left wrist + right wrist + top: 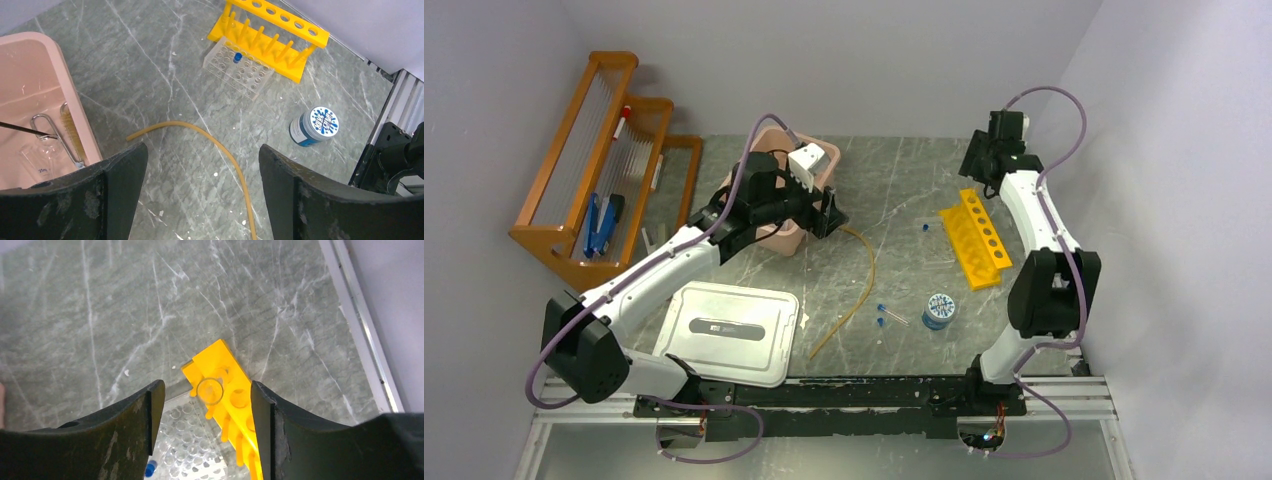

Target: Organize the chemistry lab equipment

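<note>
My left pincer [829, 212] hangs just right of the pink tub [789, 243], jaws wide apart with nothing between them. Below it the tan tube [220, 150] curves across the table [150, 75] toward the near side. A brush [72, 132] and a small beaker [36, 161] lie in the tub.

My right pincer [206, 391] hovers over the far end of the yellow rack [227, 372] at the far right, jaws apart and gripping nothing. What looks like a clear tube [211, 389] stands in the rack's end hole. A clear rack [240, 67] lies against the yellow rack's left side, holding one blue-capped vial [237, 56]. Two more vials [882, 315] lie loose near the middle, beside a blue jar [939, 310]. The white lid [729, 330] lies near left, and the orange rack [594, 160] stands far left.
</note>
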{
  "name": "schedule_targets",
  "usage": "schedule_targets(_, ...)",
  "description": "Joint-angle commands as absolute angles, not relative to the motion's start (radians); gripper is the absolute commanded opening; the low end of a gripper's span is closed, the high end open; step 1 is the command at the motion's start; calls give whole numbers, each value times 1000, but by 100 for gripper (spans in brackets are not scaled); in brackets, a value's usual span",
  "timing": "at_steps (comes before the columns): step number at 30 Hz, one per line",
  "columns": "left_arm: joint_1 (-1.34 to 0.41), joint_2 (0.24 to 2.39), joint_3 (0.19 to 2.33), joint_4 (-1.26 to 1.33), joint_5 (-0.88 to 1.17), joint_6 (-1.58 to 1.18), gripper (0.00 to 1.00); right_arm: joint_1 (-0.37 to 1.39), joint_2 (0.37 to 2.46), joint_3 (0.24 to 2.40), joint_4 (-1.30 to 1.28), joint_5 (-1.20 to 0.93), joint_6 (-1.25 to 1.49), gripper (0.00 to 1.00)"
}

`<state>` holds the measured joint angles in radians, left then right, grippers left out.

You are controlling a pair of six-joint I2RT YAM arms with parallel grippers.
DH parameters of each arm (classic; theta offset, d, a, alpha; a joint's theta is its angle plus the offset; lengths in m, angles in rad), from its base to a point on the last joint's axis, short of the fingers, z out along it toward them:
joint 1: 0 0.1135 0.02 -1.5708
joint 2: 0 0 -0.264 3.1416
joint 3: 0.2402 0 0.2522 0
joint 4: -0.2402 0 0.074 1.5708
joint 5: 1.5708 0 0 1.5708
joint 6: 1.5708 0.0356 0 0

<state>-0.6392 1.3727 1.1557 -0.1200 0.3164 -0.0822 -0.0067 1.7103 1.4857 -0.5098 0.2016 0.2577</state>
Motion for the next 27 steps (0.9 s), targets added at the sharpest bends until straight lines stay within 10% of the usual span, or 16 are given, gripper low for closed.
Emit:
schedule_targets(1,-635,1381,1200,-128,276,-106,86,-4,1592,1554,-550,217,284,68)
schedule_targets(27,-977,1972,1448,-423,-116,-401,48,46,1068,1119,-540,-24,479,38)
